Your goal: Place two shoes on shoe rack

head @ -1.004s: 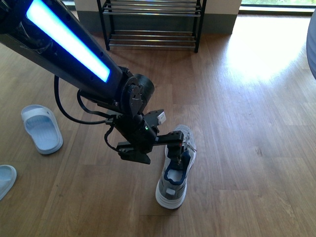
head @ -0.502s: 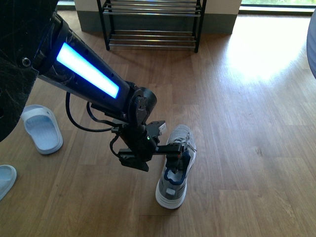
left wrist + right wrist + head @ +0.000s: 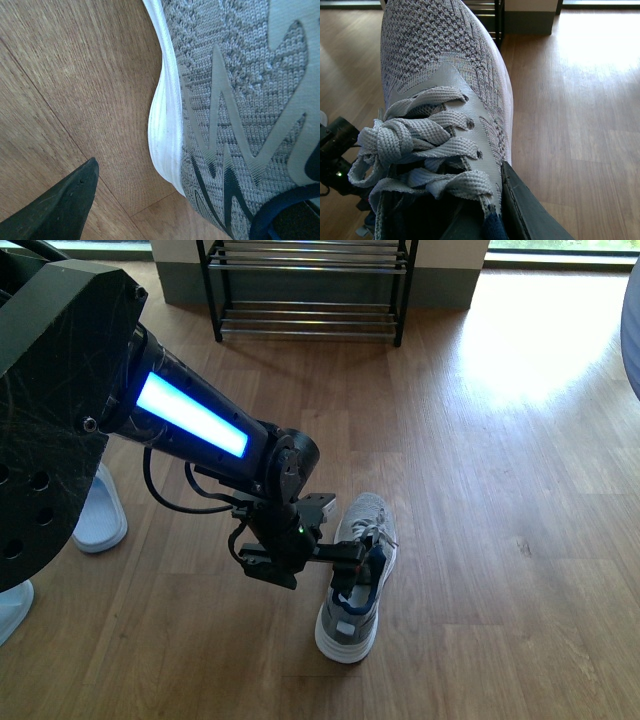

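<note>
left fingers [image 3: 60, 210] parted, 1 beside sneaker [image 3: 366, 522] sole | right fingers [image 3: 530, 215]: grip unclear | advice: clamp collar squarely before lifting

A grey knit sneaker [image 3: 358, 585] with a white sole, grey laces and navy lining rests on its sole in the middle of the wooden floor, toe pointing toward the shoe rack [image 3: 308, 300]. The rack is black-framed with thin silver bars and stands at the floor's far edge. A pale blue slide [image 3: 105, 520] and a second slide [image 3: 10, 610] lie far left, partly hidden.
</note>
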